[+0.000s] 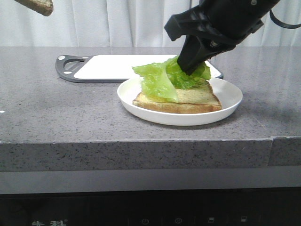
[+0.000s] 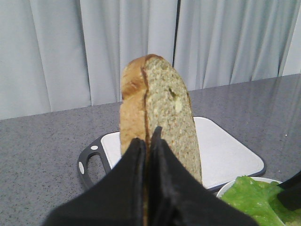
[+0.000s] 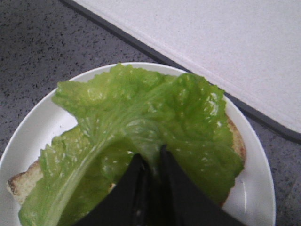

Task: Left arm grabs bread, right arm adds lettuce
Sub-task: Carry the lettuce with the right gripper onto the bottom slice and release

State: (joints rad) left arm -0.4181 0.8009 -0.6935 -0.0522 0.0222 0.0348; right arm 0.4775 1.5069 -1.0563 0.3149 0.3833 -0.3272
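My left gripper (image 2: 148,137) is shut on the bread (image 2: 162,108), a thick slice with brown crust, held upright in the air. One corner of it shows at the top left of the front view (image 1: 40,5). My right gripper (image 1: 190,70) is shut on the lettuce (image 1: 162,81), a crinkled green leaf. The right wrist view shows the fingers (image 3: 150,157) pinching the leaf (image 3: 141,113). The leaf drapes over a thinner toast slice (image 1: 197,100) lying on a white plate (image 1: 188,117). The lettuce covers most of that slice.
A white cutting board with a black rim and handle (image 1: 117,66) lies behind the plate on the grey counter (image 1: 56,108). It also shows in the left wrist view (image 2: 225,155) and the right wrist view (image 3: 225,42). Curtains hang behind.
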